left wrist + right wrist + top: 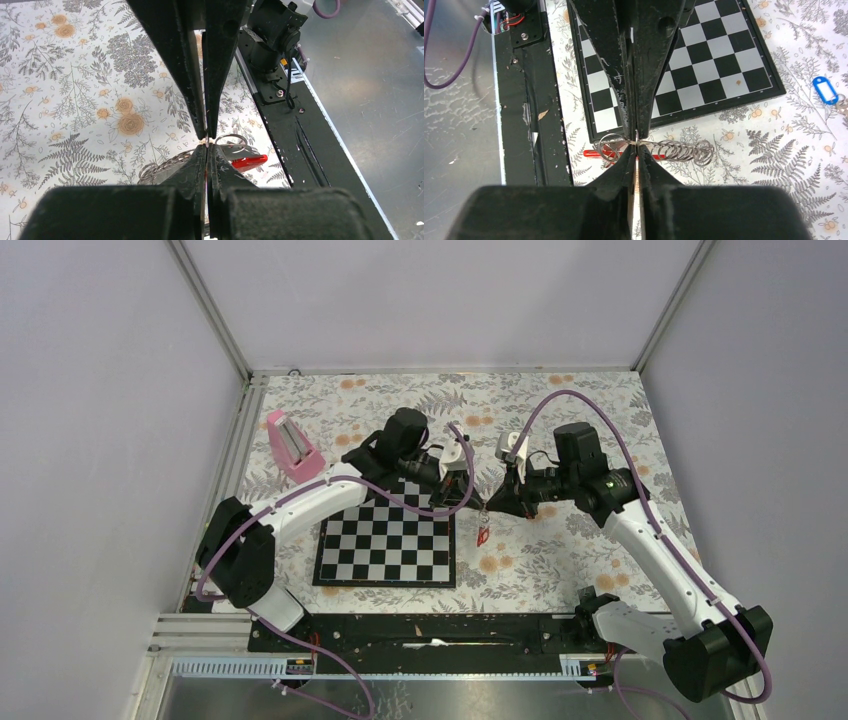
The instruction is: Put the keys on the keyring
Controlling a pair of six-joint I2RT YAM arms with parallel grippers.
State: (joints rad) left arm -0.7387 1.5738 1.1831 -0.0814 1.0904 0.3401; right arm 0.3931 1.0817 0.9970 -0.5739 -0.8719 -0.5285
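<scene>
Two tools: meeting tip to tip above the flowered surface, just past the far right corner of the chessboard.
Keyring: lifted off the surface and held between the two sets of tips; one larger ring plus a string of small wire loops trailing to one side.
Left tool: pressed together, tips right against the larger ring; hard to tell whether any wire sits between them.
Right tool: pressed together, pinching the thin wire of the keyring.
Red tag: hanging just under the larger ring, clear of the surface; link to the ring not clear.
Blue key: flat on the surface past the chessboard's edge, well apart from both tools.
Pink block: near the far left corner, apart from everything else.
</scene>
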